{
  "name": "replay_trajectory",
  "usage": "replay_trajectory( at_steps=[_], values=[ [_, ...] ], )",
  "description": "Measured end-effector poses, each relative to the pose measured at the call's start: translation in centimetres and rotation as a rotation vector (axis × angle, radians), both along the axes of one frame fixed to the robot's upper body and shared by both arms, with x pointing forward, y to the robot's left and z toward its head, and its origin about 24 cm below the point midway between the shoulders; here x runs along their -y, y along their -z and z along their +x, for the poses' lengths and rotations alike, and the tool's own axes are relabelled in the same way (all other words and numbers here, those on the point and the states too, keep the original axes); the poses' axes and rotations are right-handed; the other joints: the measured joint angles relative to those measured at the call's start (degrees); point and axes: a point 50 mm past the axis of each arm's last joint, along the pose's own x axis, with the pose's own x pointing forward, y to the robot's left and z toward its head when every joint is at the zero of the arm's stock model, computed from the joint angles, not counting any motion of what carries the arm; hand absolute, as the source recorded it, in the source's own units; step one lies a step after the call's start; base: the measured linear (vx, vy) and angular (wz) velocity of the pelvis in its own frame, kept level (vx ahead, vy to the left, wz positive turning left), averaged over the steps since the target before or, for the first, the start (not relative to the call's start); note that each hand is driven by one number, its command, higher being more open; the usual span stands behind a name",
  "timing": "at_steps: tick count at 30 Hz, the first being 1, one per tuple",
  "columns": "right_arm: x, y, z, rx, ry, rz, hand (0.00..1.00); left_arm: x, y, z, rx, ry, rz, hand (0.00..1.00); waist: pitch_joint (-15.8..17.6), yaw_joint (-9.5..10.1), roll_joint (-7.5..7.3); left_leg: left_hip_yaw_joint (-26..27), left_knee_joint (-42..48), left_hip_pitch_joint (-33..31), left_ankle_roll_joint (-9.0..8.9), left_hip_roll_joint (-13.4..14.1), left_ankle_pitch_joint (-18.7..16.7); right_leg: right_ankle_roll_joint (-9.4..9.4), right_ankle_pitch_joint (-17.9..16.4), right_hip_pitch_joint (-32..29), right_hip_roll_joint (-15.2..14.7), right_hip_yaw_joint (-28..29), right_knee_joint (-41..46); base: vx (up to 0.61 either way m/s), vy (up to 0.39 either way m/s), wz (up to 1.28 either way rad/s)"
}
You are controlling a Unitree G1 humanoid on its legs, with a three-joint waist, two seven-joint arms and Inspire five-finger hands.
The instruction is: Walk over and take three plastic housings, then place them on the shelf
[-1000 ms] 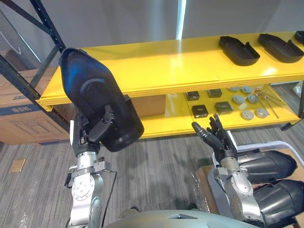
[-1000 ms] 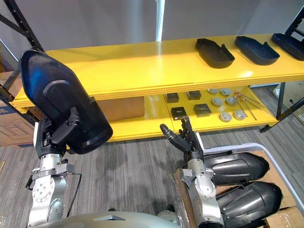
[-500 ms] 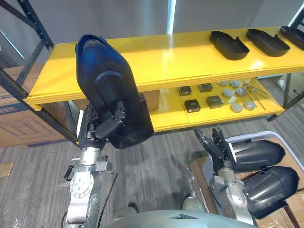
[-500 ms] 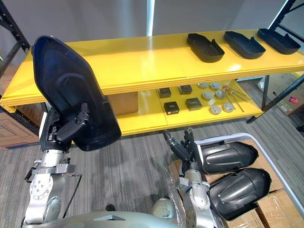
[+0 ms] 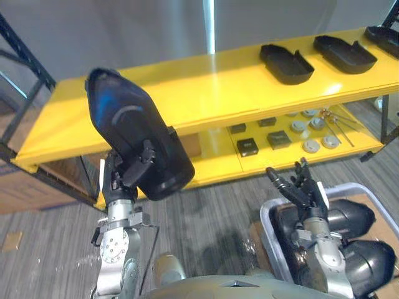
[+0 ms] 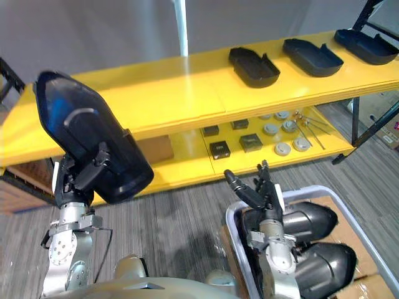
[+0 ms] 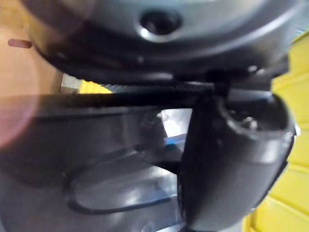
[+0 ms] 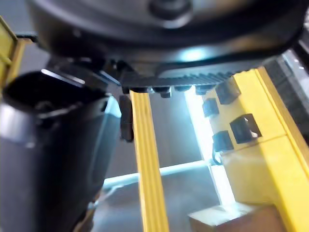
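Note:
My left hand is shut on a large black plastic housing, held upright in front of the yellow shelf's left half. In the left wrist view the housing lies close against the thumb. Three black housings lie on the top board at the right. My right hand hangs open and holds nothing, raised over a grey bin that has two more dark housings in it.
The shelf's lower board carries small black blocks and round grey parts. A dark steel upright stands at the shelf's left end. A cardboard box sits below left. Grey carpet lies between me and the shelf.
The camera has shifted, so the shelf sits further left and lower. The held housing has stayed at about the same height. The right hand stays open over the bin.

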Motion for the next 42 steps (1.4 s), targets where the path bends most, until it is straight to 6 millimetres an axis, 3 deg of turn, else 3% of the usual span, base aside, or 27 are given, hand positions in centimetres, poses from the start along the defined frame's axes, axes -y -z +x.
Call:
replay_trajectory(
  at_steps=[3,5,6,7,8,9,11,13,15,18,23,28,31,35,42],
  values=[
    [0.4,-0.4,0.2,0.022,0.006,-0.014,1.0,0.1,-0.3,0.0,0.024,0.017,0.003,0.0,0.33,0.59,-0.52,0.47,-19.08,0.0,-1.08,-5.69,0.12,-0.25,-0.16,0.52,-1.05,1.6,-0.52,0.24,0.036,-0.33],
    [0.2,-0.2,-0.1,0.014,0.01,-0.011,1.0,0.3,0.0,-0.4,0.015,0.035,-0.003,0.0,0.72,0.65,-1.11,-3.97,-33.97,0.43,-3.76,-8.43,6.93,-0.12,-0.29,1.67,-1.9,2.79,-0.54,0.24,0.144,-0.26],
    [0.2,-0.1,-0.3,0.011,0.011,-0.011,1.0,0.4,0.1,-0.6,0.01,0.04,-0.005,0.0,0.7,0.69,-0.87,-4.95,-36.84,0.81,-3.99,-8.85,9.04,0.13,-0.47,2.25,-1.84,2.99,-0.52,0.26,0.23,-0.4],
    [0.3,0.1,-0.6,0.004,0.012,-0.017,1.0,0.4,0.3,-1.0,0.001,0.049,-0.012,0.0,0.31,1.42,0.08,-7.05,-39.42,2.19,-3.47,-8.78,14.74,2.15,-2.15,3.34,-1.74,4.78,0.06,0.26,0.287,-0.62],
    [-0.6,0.7,-0.4,-0.006,0.003,0.01,1.0,-0.1,0.4,-1.5,-0.002,0.046,-0.016,0.0,0.17,1.8,-2.17,-7.17,-37.86,3.51,-3.01,-10.18,15.45,4.83,-5.57,4.72,-3.32,7.12,0.55,0.27,0.281,-0.53],
    [-1.1,1.0,-0.4,-0.013,-0.002,0.025,1.0,-0.3,0.5,-1.4,-0.006,0.043,-0.012,0.0,0.25,1.58,-3.1,-7.49,-37.41,3.73,-2.92,-11.08,14.99,4.87,-5.82,4.68,-4.53,7.67,0.91,0.21,0.238,-0.46],
    [-2.7,0.9,0.4,0.018,-0.056,0.046,1.0,-1.0,0.5,-1.6,-0.01,0.013,-0.007,0.0,1.22,2.38,-5.47,-6.25,-33.81,3.9,-1.91,-13.03,10.36,5.05,-5.65,3.05,-6.97,10.47,3.74,0.16,0.191,-0.48],
    [-3.3,0.7,0.8,0.033,-0.08,0.049,1.0,-1.2,0.5,-1.7,-0.015,0.002,-0.012,0.0,1.49,2.83,-5.19,-5.86,-29.04,2.99,-1.74,-13.04,5.51,5.35,-5.01,3.05,-7.68,10.63,4.59,0.08,0.154,-0.44],
    [-3.9,0.4,1.3,0.052,-0.103,0.053,1.0,-1.8,0.4,-1.9,-0.011,-0.022,0.0,0.0,1.01,3.12,-4.69,-4.82,-29.55,3.14,-1.74,-12.77,4.61,5.3,-3.49,1.94,-8.06,9.09,4.36,0.05,0.106,-0.44],
    [-4.4,-0.4,2.4,0.103,-0.12,0.048,1.0,-3.1,-0.6,-2.7,0.015,-0.078,0.03,0.0,0.71,3.15,-4.14,-4.04,-38.25,7.13,-1.23,-12.58,8.78,5.71,0.76,-1.92,-8.06,4.58,4.86,0.07,0.053,-0.75],
    [-4.1,-1.9,2.4,0.161,-0.11,0.01,1.0,-2.7,-2.8,-2.2,0.117,-0.056,0.063,0.0,0.21,0.96,-3.9,-2.54,-40.54,8.3,-0.67,-12.52,9.76,7.1,3.23,-1.92,-8.23,3.42,1.68,0.08,0.016,-0.3],
    [-4.9,-4.5,2.9,0.271,-0.166,-0.001,1.0,-2.3,-4.8,-0.5,0.206,-0.045,0.125,0.0,-0.01,0.89,-3.8,-1.57,-43.8,8.71,-0.35,-12.81,11.64,7.97,4.08,-1.97,-8.36,0.94,-1.35,0.0,0.006,-0.1],
    [-5.6,-4.7,3.6,0.263,-0.215,0.003,1.0,-2.8,-5.1,0.4,0.191,-0.041,0.15,0.0,-0.39,0.93,-3.45,-0.84,-47.03,10.1,-0.57,-12.69,13.55,7.97,4.08,-1.97,-7.99,0.91,-2.27,-0.05,-0.007,-0.09],
    [-6.4,-4.1,3.7,0.202,-0.287,0.014,1.0,-5.5,-4.2,2.2,0.107,-0.156,0.174,0.0,-1.47,0.49,-2.09,0.91,-50.27,11.07,-0.65,-12.65,15.4,7.95,4.06,-3.03,-7.84,1.18,-3.26,-0.07,0.006,-0.2],
    [-6.9,-3.2,3.1,0.117,-0.409,-0.022,1.0,-10.2,-3.6,5.9,-0.025,-0.297,0.23,0.0,-1.81,-0.69,-1.39,3.5,-50.54,11.09,-1.22,-11.69,16.06,7.75,3.86,-5.11,-7.47,2.79,-2.94,-0.09,0.012,-0.23]
  ],
)
